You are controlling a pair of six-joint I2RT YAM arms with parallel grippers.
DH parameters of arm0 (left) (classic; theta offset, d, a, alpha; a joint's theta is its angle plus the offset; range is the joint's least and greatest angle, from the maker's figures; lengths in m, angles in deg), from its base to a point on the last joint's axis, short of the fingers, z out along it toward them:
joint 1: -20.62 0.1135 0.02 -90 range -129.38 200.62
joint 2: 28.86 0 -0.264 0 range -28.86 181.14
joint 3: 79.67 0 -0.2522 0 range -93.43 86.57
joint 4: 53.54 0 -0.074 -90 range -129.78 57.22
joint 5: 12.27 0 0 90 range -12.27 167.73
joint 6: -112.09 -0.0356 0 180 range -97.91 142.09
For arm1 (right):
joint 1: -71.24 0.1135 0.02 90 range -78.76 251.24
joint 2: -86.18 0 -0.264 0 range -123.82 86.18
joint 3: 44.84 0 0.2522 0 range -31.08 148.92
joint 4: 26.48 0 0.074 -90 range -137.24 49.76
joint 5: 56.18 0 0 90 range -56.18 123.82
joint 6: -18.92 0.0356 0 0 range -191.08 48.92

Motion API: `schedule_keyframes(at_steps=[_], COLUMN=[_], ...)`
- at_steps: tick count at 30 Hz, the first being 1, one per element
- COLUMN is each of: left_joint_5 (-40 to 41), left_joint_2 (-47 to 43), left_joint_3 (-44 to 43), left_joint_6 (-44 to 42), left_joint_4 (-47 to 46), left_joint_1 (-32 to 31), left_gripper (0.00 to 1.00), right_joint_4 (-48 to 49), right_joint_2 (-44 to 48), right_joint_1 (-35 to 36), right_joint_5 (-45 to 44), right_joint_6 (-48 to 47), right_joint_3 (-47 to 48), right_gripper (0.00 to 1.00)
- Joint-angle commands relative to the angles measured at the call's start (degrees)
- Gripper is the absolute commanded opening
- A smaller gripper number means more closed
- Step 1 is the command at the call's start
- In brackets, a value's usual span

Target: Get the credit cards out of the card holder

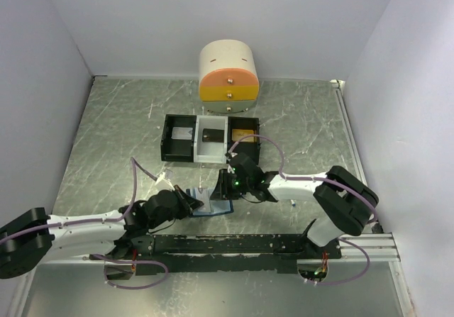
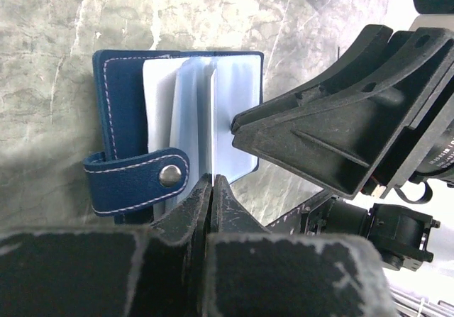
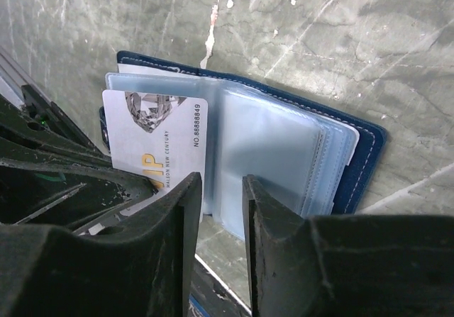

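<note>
Card holder [image 1: 213,205] lies open on the table [image 1: 106,140], near edge, about centre, just near of the tray [image 1: 170,141], between my two claws. Blue cover is down, pale sleeves face up and fan out, and the clasp tab [image 2: 135,179] hangs off the side. My left claw [image 2: 211,184] is closed tight, tips at the edge of the sleeves, gripping a white card that stands edge-on. My right claw [image 3: 221,182] is open by a narrow gap and hovers over the sleeves, nothing visibly gripped; in the left wrist view one tip touches a sleeve. The white card [image 3: 159,136], with a diamond print, is out of its sleeve, beside the right claw. A tan card [image 1: 243,133] lies in the tray's right compartment. A drawer box [image 1: 228,69] stands far behind the tray.
</note>
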Motion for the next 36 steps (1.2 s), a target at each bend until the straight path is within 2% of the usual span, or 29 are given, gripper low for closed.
schedule_keyframes(at_steps=[1, 6, 11, 12, 15, 16, 20, 26, 33, 36], left_joint_5=[1.37, 0.78, -0.54, -1.17, -2.77, -3.27, -4.31, -5.1, -5.95, -6.29], left_joint_2=[-2.9, -5.22, -7.29, -7.65, -9.3, -9.94, -11.91, -15.36, -16.86, -17.14], left_joint_3=[-0.12, -0.6, 0.04, 0.2, 0.92, 1.04, 0.25, 1.16, 2.31, 2.38], left_joint_6=[-2.24, -3.97, -6.49, -7.44, -9.11, -9.78, -13.1, -13.78, -15.29, -15.76], left_joint_4=[2.14, 2.94, 0.8, 0.16, -2.17, -2.84, -3.13, -4.52, -8.05, -8.99], left_joint_1=[0.3, 0.27, 0.3, 0.3, 0.27, 0.29, 0.3, 0.3, 0.28, 0.29], left_gripper=[0.07, 0.07, 0.07, 0.07, 0.07, 0.07, 0.07, 0.07, 0.07, 0.07], right_joint_4=[2.84, 8.26, 6.76, 6.88, 9.17, 9.84, 13.03, 24.65, 18.12, 25.36], right_joint_2=[1.81, 5.87, 10.52, 11.78, 16.21, 17.66, 20.75, 23.92, 24.4, 24.85], right_joint_1=[-0.51, -0.82, -1.19, -1.31, -1.61, -1.95, -4.81, -6.68, -7.35, -7.41], right_joint_5=[0.88, 2.11, -1.7, -2.05, -3.31, -3.77, -2.27, 2.1, 3.93, 5.47], right_joint_6=[-0.25, 1.19, -1.16, -1.73, -3.12, -3.16, -3.4, -4.62, -6.2, -4.09], right_joint_3=[-0.79, -3.4, -4.27, -4.79, -7.56, -8.45, -10.88, -15.7, -11.64, -15.24], right_gripper=[0.31, 0.36, 0.4, 0.43, 0.62, 0.64, 0.66, 0.69, 0.72, 0.73])
